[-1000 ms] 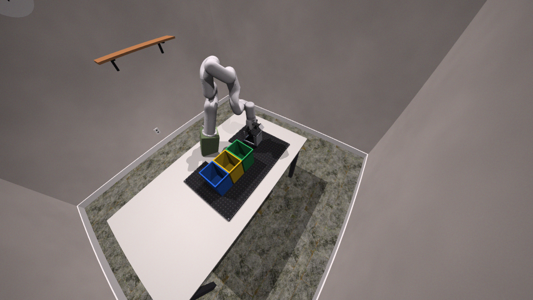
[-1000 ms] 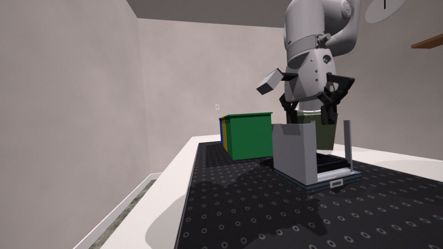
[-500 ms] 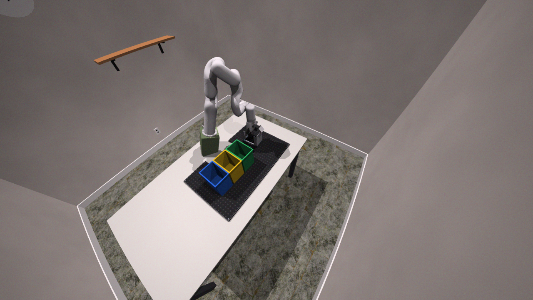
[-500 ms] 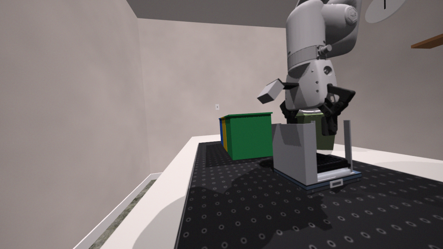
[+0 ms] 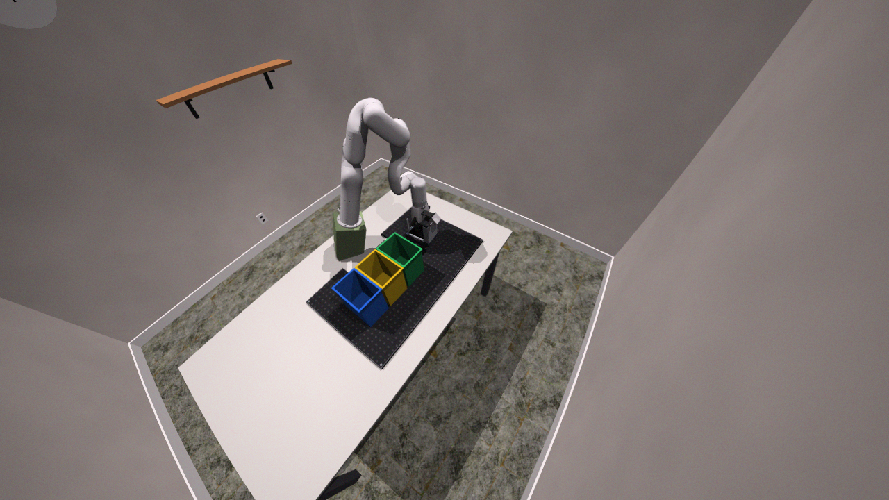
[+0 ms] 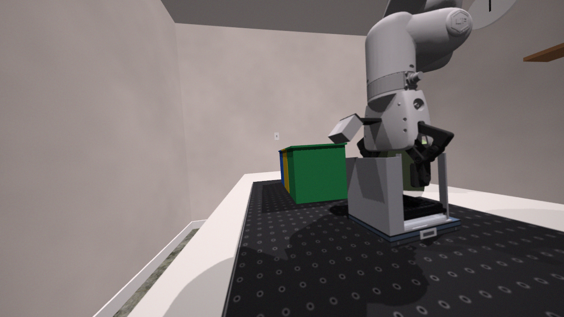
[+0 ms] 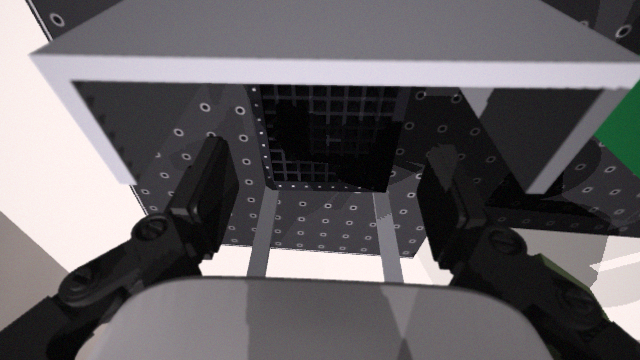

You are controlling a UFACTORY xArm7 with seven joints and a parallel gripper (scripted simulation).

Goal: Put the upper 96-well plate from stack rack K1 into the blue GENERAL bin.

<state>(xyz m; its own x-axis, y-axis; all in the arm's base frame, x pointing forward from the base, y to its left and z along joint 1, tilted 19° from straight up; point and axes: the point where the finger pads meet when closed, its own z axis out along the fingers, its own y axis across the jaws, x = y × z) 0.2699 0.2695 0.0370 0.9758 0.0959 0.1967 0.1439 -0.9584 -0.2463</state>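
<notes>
The grey stack rack K1 [image 6: 398,193] stands on the black dotted mat, and a black 96-well plate [image 6: 420,204] lies low inside it. In the wrist view the plate [image 7: 327,137] shows as a dark grid straight below, between the rack's walls. My gripper [image 6: 402,165] is open and empty, with its fingers dipped into the top of the rack, well above the plate. In the wrist view its fingers stand wide apart on both sides of the plate. The blue bin [image 5: 360,295] stands at the near end of the bin row, upright.
The yellow bin [image 5: 385,272] and the green bin [image 5: 403,253] stand upright in a row with the blue one; the green bin [image 6: 317,171] is closest to the rack. The arm's green base block [image 5: 348,235] stands beside the mat. The rack's side walls flank the fingers closely.
</notes>
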